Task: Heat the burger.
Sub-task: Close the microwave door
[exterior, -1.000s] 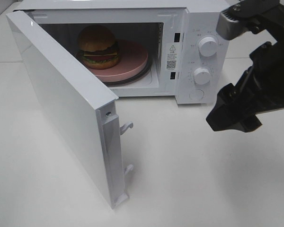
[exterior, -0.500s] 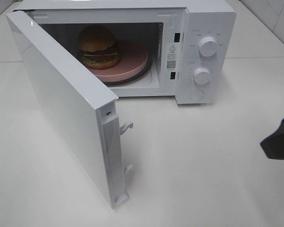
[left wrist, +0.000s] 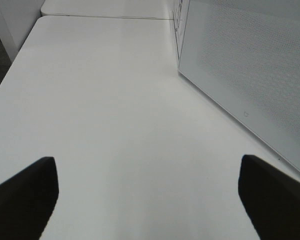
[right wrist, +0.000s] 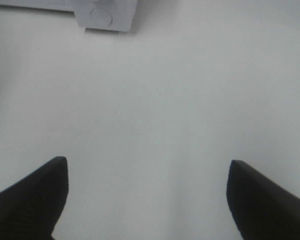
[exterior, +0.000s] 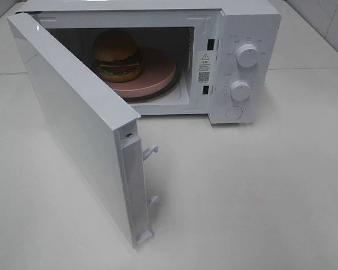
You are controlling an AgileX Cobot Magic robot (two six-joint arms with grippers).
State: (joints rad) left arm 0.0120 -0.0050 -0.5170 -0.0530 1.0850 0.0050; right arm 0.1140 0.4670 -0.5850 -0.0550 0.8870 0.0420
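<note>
The burger (exterior: pixel 117 55), with an orange-tan bun and green, red and brown layers, sits on a round pink plate (exterior: pixel 158 73) inside the white microwave (exterior: pixel 242 34). The microwave door (exterior: pixel 73 124) stands wide open toward the front left. Neither arm shows in the exterior high view. My left gripper (left wrist: pixel 148 195) is open over bare table, with the perforated door face (left wrist: pixel 250 70) beside it. My right gripper (right wrist: pixel 147 195) is open above bare table, empty, with the microwave's lower front corner (right wrist: pixel 106 15) ahead.
Two white knobs (exterior: pixel 247 55) (exterior: pixel 240 90) and a round button (exterior: pixel 233 113) sit on the microwave's control panel. The door's latch hooks (exterior: pixel 151 151) stick out from its free edge. A white table (exterior: pixel 242 197) carries everything.
My right arm has pulled back out of the exterior high view toward the right. The burger, plate and door have not moved.
</note>
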